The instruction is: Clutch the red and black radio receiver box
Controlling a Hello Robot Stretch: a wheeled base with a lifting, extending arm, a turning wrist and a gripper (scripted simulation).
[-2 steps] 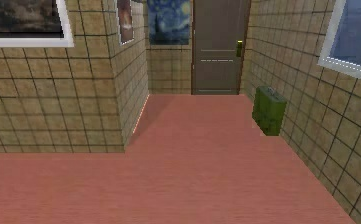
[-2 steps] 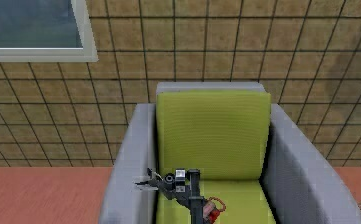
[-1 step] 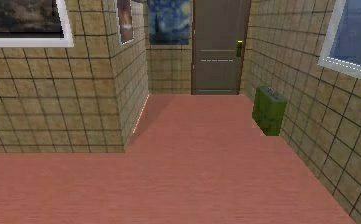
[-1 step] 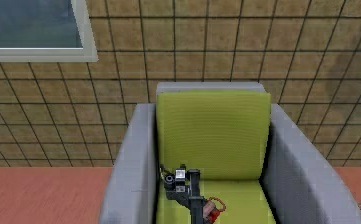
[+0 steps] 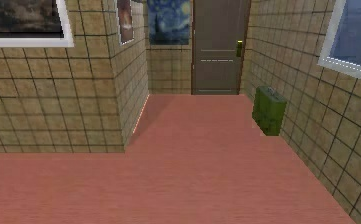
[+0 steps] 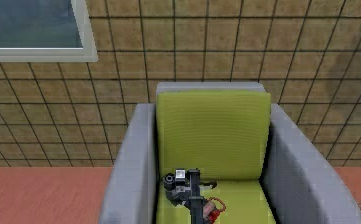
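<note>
Low over the front of the chair seat, the gripper (image 6: 184, 183) sits at the end of the dark arm (image 6: 198, 206) that rises from the bottom edge of the arm side view. Just beside it, toward the arm side view's right and a little nearer the seat's front, lies a small red and black thing (image 6: 215, 209); going by its colours, I take it for the radio. It rests on the yellow-green cushion (image 6: 210, 130), not lifted clear of it. With the cushion and that thing right at the gripper's end, I cannot tell whether the gripper has hold of anything, or whether it is touching the thing or only near it.

The chair itself has broad grey sides (image 6: 130, 160) and stands against a tan tiled wall (image 6: 238, 40), below a window (image 6: 38, 25) at the upper left.

Ahead, in the forward view, a reddish floor (image 5: 178, 170) runs to a dark door (image 5: 220, 45), with a green box (image 5: 270, 110) against the tiled wall on the right.

As I judge it, finding the chair and bringing the arm over the seat is done. What is left is the grip itself, and raising the thing off the cushion so the hold can be seen.
</note>
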